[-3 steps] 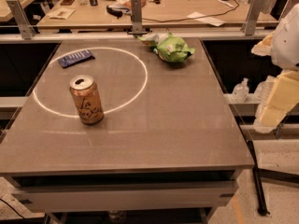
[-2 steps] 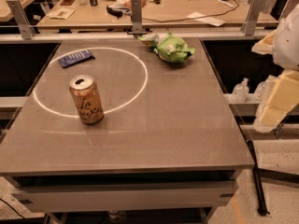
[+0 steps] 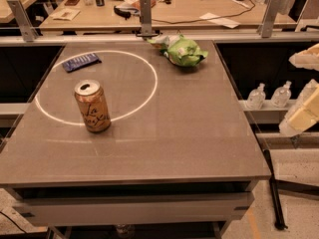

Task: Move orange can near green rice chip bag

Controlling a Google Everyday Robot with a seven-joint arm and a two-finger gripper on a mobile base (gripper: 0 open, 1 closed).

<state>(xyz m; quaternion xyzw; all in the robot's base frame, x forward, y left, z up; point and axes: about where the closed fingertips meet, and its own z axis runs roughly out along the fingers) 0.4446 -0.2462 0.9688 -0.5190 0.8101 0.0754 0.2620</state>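
The orange can [image 3: 92,106] stands upright at the front left of the grey table [image 3: 189,133], on the edge of a white circle of light. The green rice chip bag [image 3: 183,51] lies crumpled at the far edge of the table, right of the middle and well apart from the can. My gripper [image 3: 304,83] hangs off the table's right side at the frame's edge, far from both. Its cream fingers [image 3: 300,116] stand apart with nothing between them.
A flat dark blue wrapper [image 3: 81,61] lies at the far left of the table. Metal posts [image 3: 145,15] and a rail run along the far edge, with a cluttered wooden bench behind. Small plastic bottles [image 3: 257,95] stand on a low shelf to the right.
My gripper has shifted slightly to the right, further out of the frame. The can, bag and wrapper have not moved.
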